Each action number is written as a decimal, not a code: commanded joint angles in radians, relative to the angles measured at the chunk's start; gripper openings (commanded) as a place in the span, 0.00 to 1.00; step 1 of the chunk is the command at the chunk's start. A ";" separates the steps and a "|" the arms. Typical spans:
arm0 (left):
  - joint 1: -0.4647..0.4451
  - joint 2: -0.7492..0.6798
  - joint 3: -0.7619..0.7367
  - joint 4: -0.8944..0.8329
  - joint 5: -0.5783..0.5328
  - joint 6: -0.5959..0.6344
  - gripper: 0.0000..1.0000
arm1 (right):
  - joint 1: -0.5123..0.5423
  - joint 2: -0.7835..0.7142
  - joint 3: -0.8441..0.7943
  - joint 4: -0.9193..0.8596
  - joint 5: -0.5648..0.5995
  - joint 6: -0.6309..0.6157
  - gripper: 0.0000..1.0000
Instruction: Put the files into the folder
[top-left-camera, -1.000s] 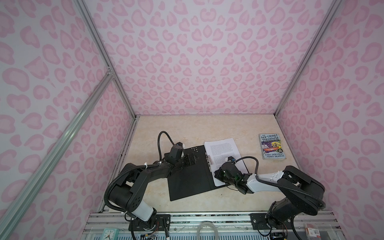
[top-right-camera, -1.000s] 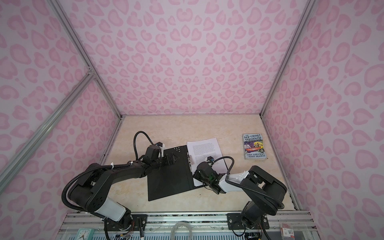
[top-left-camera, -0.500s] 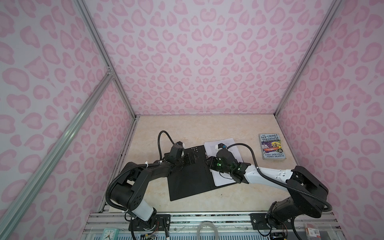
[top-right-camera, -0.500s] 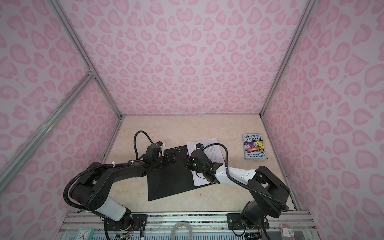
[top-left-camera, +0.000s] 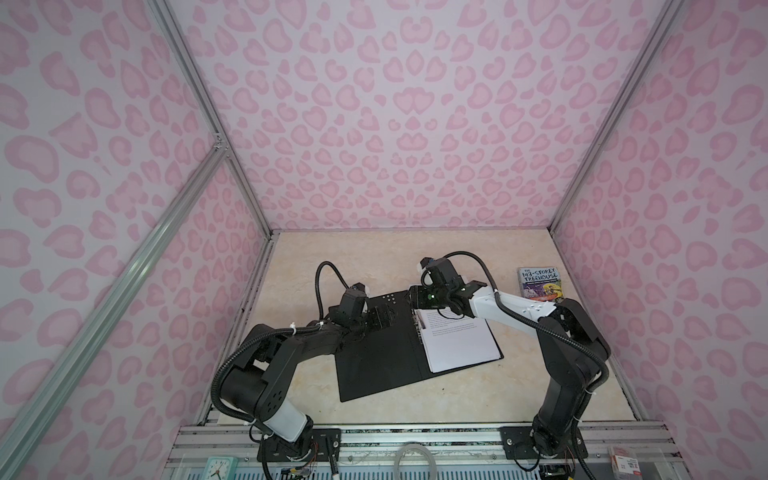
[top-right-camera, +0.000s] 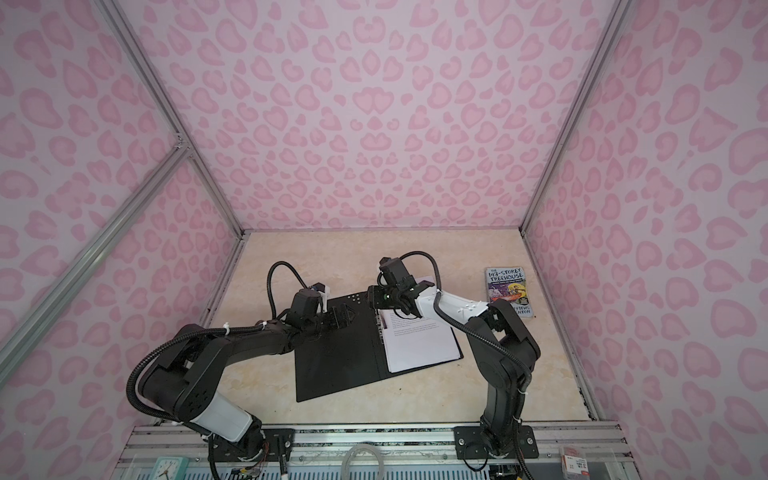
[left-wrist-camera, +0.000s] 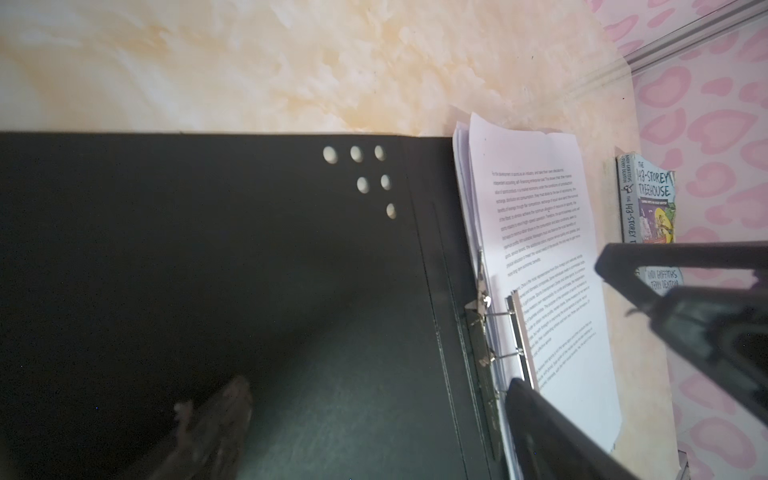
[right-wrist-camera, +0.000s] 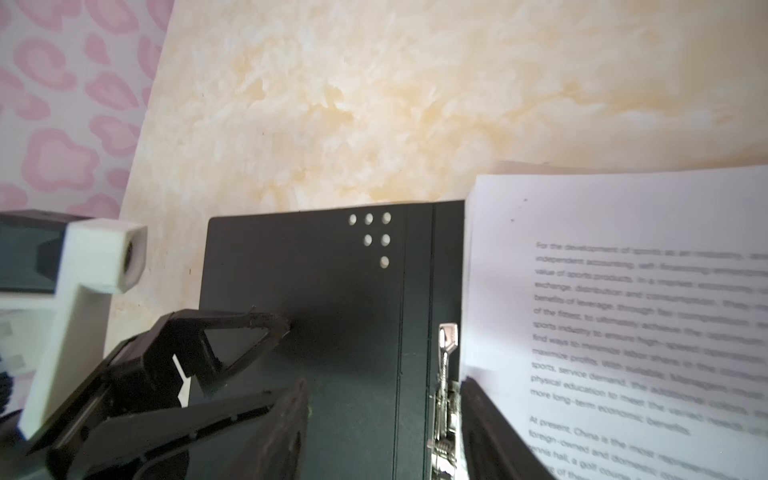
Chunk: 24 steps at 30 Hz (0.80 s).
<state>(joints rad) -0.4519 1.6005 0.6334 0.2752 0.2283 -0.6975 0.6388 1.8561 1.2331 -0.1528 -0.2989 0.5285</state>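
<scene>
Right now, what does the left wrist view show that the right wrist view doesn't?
Only the left wrist view: the small colourful paperback book past the white printed paper sheets. Only the right wrist view: the white camera housing on the left arm, and the outer side edge of the open black folder with marbled beige table beyond. Both: the folder's six punched holes, the sheets and the metal spine clip.

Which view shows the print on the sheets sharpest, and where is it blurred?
Left wrist view: print on the files fairly crisp, though small; right wrist view: soft, smearing toward the frame edge; both top views: sharp overall, print too tiny to read.
</scene>
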 joint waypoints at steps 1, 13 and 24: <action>0.002 0.010 -0.011 -0.172 -0.018 -0.016 0.97 | -0.014 0.057 0.019 -0.048 -0.065 -0.060 0.59; 0.002 0.022 -0.006 -0.170 -0.014 -0.016 0.97 | -0.023 0.181 0.027 0.050 -0.157 -0.035 0.57; 0.002 0.027 -0.006 -0.169 -0.014 -0.017 0.97 | -0.034 0.193 0.061 0.027 -0.217 -0.069 0.55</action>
<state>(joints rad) -0.4511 1.6115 0.6369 0.2787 0.2310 -0.6975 0.6056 2.0388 1.2831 -0.1108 -0.4622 0.4850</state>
